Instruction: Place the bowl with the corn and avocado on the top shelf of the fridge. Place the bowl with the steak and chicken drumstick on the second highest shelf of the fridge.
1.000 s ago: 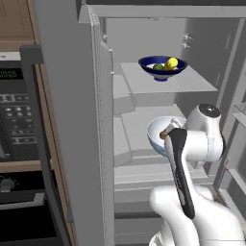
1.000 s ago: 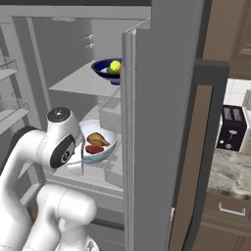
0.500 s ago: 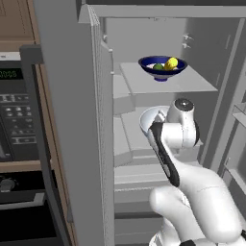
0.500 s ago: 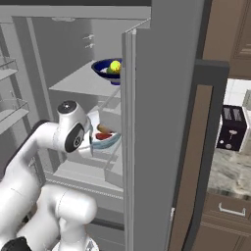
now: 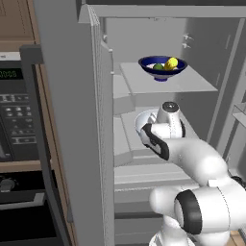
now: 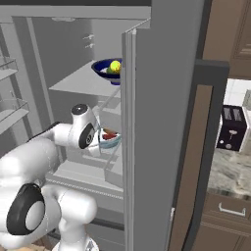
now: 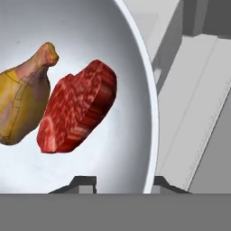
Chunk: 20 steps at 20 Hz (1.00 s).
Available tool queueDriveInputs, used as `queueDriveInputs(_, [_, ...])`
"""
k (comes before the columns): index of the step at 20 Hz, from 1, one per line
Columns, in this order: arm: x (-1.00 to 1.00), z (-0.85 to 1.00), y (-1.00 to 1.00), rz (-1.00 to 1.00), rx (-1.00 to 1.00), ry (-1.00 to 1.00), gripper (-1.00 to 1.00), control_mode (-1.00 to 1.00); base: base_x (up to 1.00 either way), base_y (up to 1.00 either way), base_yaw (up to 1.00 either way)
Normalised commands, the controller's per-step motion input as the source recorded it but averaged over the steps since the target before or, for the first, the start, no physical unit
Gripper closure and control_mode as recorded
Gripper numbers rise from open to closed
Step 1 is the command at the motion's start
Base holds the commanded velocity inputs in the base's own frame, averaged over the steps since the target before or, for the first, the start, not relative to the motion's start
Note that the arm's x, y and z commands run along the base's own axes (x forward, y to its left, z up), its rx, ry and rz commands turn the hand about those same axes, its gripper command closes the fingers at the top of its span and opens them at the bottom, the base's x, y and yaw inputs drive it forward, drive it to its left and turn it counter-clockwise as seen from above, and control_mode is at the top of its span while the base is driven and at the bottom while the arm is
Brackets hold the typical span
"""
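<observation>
The tool (image 7: pixel 118 182) is closed on the near rim of the pale bowl (image 7: pixel 135 67), one fingertip inside the lip and one outside, carrying it level so the food stays put. Left to right in the hand view, the chicken drumstick (image 7: pixel 20 106) lies beside the steak (image 7: pixel 76 108) on the white inside, with a grey shelf surface beyond the rim.

From the left base view, the open fridge door (image 5: pixel 72 125) stands ahead of the black wall oven (image 5: pixel 14 115), and the arm reaches into the fridge (image 5: pixel 211 81) at the level of the second highest shelf (image 5: pixel 126 144), where this bowl belongs. Above it, on the top shelf (image 5: pixel 168 82), the dark blue bowl with the corn and avocado (image 5: pixel 162 67) already sits.

The right base view shows the toaster (image 6: pixel 230 128) on the counter (image 6: pixel 235 169) at far right.
</observation>
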Motion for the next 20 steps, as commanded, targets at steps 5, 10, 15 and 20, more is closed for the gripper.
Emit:
queueDriveInputs(5, [0.55, -0.28, -0.07, 0.0, -0.03, 0.0, 1.0, -1.0, 0.0, 0.0, 0.0])
queueDriveInputs(10, [0.26, -0.09, -0.05, 0.0, -0.01, 0.0, -1.0, -1.0, 0.0, 0.0, 0.0])
queueDriveInputs(15, [-0.61, 0.38, 0.09, -0.05, -0.02, -0.18, -1.0, -1.0, 0.0, 0.0, 0.0])
queueDriveInputs(20, [-0.99, 0.86, 0.16, -0.07, -0.05, -0.23, -1.0, -1.0, 0.0, 0.0, 0.0])
